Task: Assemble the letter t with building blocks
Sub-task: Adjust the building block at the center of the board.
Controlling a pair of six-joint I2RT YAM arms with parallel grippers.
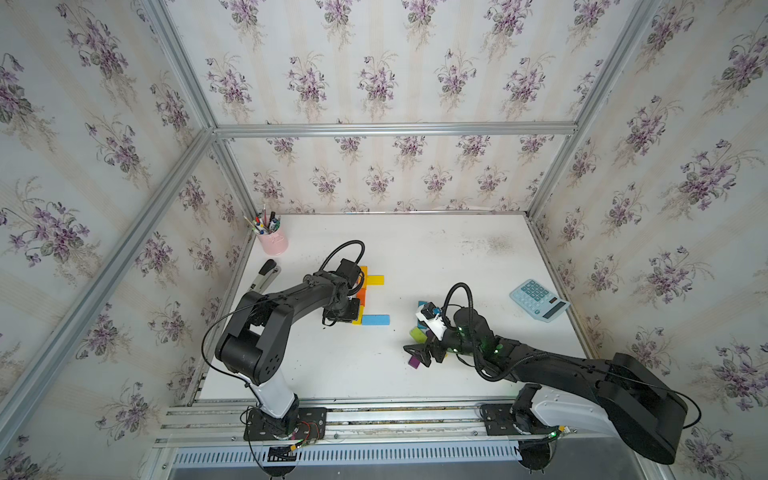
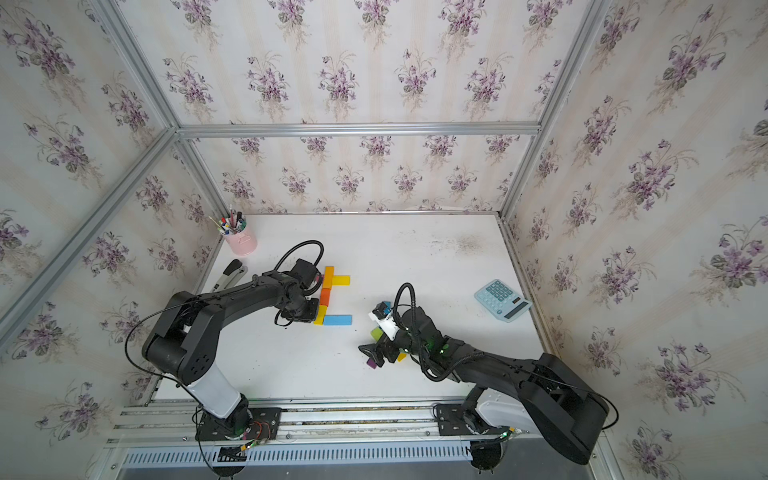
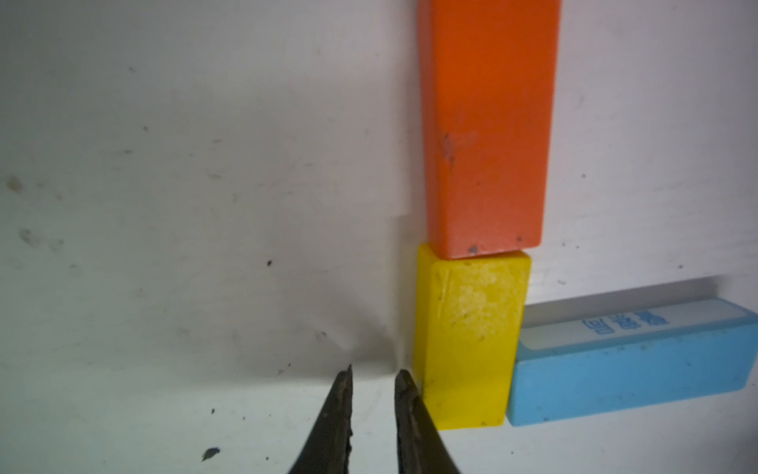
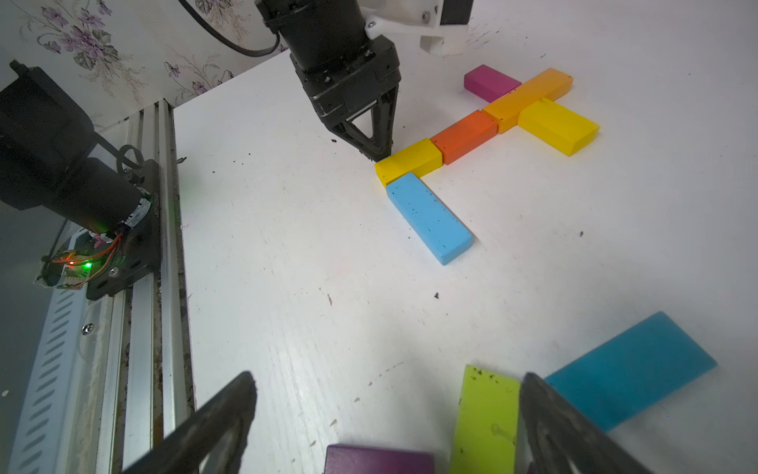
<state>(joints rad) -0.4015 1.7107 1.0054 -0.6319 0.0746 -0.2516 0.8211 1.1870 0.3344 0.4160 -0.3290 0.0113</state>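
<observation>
**Right hand (image 4: 387, 383) open over the spare blocks; letter well apart to its left**

The right hand stands with its fingers spread wide and has hold of nothing. A lime block (image 4: 486, 414) lies flat on the desk (image 1: 436, 257) between those fingers, close beside one and well apart from the other. A purple block (image 4: 379, 459) lies between them too, nearer the palm. A teal block (image 4: 631, 369) lies just outside the hand. The lime block's long axis runs the way the fingers point, so closing would take it across its narrow width (a fair line for a grasp, in my judgement, though off-centre).

The letter's stem runs near to far, end to end: yellow block (image 4: 410, 162), orange block (image 4: 465, 135), light orange block (image 4: 529, 96). At the far end, a magenta block (image 4: 490, 82) on the left and a second yellow block (image 4: 558, 127) on the right make the bar. A light blue block (image 4: 428, 217) runs rightward from the stem's near end.

The left hand (image 3: 375, 375) is closed on nothing. Its tips are down at the desk, just beside the left face of the yellow block. Contact cannot be confirmed.

The right arm is the nearer to the spares and the left arm to the letter. Any added block would have to travel leftward.
</observation>
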